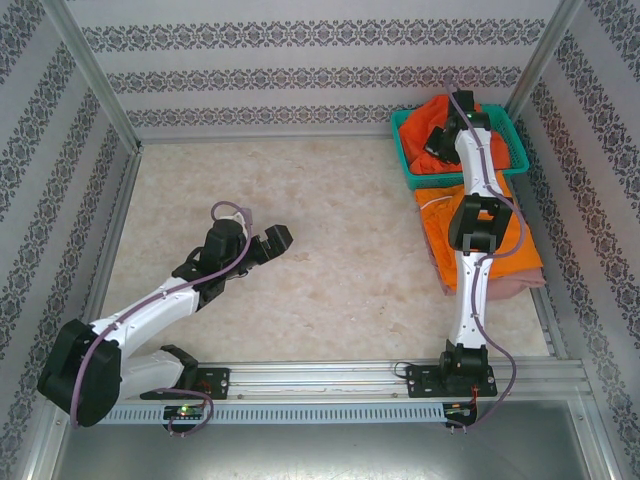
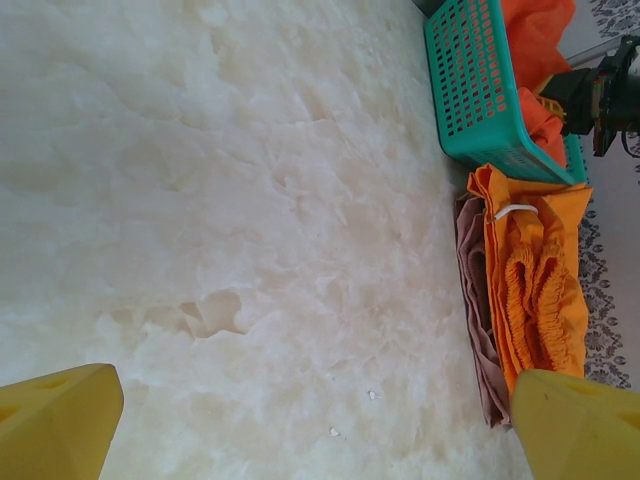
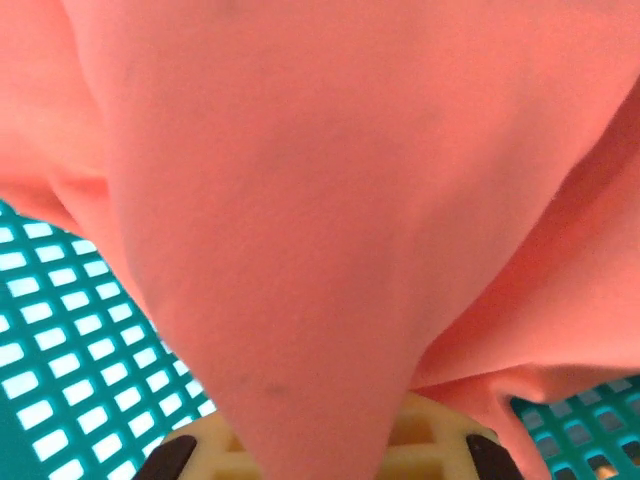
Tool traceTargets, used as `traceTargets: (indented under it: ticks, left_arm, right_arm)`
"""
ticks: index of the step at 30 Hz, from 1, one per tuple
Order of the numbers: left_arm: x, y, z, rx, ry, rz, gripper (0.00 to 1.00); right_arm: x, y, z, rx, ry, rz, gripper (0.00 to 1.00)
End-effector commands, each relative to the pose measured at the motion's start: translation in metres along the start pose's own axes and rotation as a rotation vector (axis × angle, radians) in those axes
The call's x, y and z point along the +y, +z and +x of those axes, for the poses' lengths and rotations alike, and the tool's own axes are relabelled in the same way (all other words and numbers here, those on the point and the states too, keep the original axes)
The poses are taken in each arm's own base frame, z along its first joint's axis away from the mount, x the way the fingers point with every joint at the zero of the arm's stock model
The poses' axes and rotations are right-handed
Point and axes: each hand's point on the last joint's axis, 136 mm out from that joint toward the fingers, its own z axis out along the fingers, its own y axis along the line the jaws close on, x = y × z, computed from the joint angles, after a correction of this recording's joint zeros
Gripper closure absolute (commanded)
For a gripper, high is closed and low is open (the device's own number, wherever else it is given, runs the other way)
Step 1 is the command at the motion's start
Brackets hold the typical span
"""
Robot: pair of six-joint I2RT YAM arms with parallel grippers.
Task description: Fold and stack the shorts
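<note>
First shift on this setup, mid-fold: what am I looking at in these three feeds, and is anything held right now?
Two white robot arms are bolted at the near edge of a pale marbled table. The overhead feed looks down from behind them; the other two cameras ride on the wrists. The left gripper hangs open above the table; its yellow fingers frame its own feed. The right gripper is inside the teal plastic mesh basket, apparently pinching the bright red-orange shorts. Beside the basket, folded orange shorts lie on dusty pink shorts.
</note>
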Motion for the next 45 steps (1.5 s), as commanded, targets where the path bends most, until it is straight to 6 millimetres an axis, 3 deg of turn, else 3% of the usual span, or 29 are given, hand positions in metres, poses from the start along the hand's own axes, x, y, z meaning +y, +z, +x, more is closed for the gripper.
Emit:
traceTargets:
  ticks: [1,6,12,16,20,24,27,30,31,34,36,40,45]
  left_arm:
    - [-0.009,-0.009,-0.014,-0.041,0.016,0.009,0.00]
    - [-0.012,-0.015,-0.017,-0.056,0.020,0.014,0.00]
    - [-0.013,-0.021,-0.020,-0.075,0.026,0.013,0.00]
    - [-0.015,-0.027,-0.023,-0.092,0.038,0.014,0.00]
    - [-0.018,-0.036,-0.032,-0.137,0.055,0.010,0.00]
    - [-0.025,-0.049,-0.041,-0.175,0.079,0.010,0.00]
    - [-0.031,-0.061,-0.049,-0.210,0.097,0.012,0.00]
    - [-0.034,-0.077,-0.054,-0.249,0.107,0.009,0.00]
    - [-0.033,-0.082,-0.057,-0.266,0.109,0.005,0.00]
    - [-0.031,-0.097,-0.060,-0.305,0.109,-0.009,0.00]
    - [-0.030,-0.104,-0.061,-0.317,0.102,-0.017,0.00]
    - [-0.025,-0.103,-0.057,-0.294,0.090,-0.036,0.00]
    - [-0.017,-0.086,-0.047,-0.235,0.070,-0.050,0.00]
  right_arm:
    - [0.045,-0.077,-0.027,-0.130,-0.004,-0.149,1.00]
    - [0.090,-0.169,-0.038,-0.282,-0.021,-0.326,1.00]
    - [0.144,-0.308,-0.025,-0.558,-0.098,-0.564,1.00]
    - [0.196,-0.390,0.009,-0.583,-0.245,-0.775,1.00]
    - [0.250,-0.456,0.068,-0.559,-0.446,-0.970,1.00]
    - [0.279,-0.490,0.113,-0.517,-0.524,-1.114,1.00]
    - [0.289,-0.482,0.135,-0.449,-0.555,-1.133,0.96]
    - [0.287,-0.447,0.145,-0.383,-0.554,-1.073,0.79]
    - [0.283,-0.429,0.149,-0.365,-0.558,-1.035,0.72]
    - [0.262,-0.370,0.151,-0.355,-0.583,-0.849,0.33]
    - [0.241,-0.331,0.153,-0.347,-0.608,-0.713,0.17]
    - [0.198,-0.273,0.175,-0.252,-0.652,-0.546,0.06]
    - [0.147,-0.242,0.228,-0.181,-0.702,-0.434,0.05]
